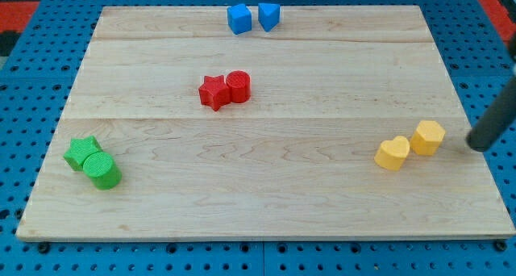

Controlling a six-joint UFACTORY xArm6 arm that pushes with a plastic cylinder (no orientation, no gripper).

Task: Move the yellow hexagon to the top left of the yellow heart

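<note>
**Hexagon sitting on the wrong side of the heart**

We are working with a bare rod and no claw at all, so nothing is being gripped; we are only pushing. The yellow hexagon (428, 137) is lying up and to the right of the yellow heart (393, 154), touching it, while the task is asking for it up and to the left of that heart. We are judging the job as not yet done.

Our tip (478, 147) is standing right of the heart, beyond the hexagon and clear of it. From there, a push toward the heart would probably be driving both yellow blocks together. We are reckoning the tip needs to come in below the hexagon instead, to send it up past the heart first.

Far left of the heart, the red star (214, 92), red cylinder (238, 86), green star (81, 152) and green cylinder (102, 171) are resting on the tabletop (282, 203), out of our way.
</note>
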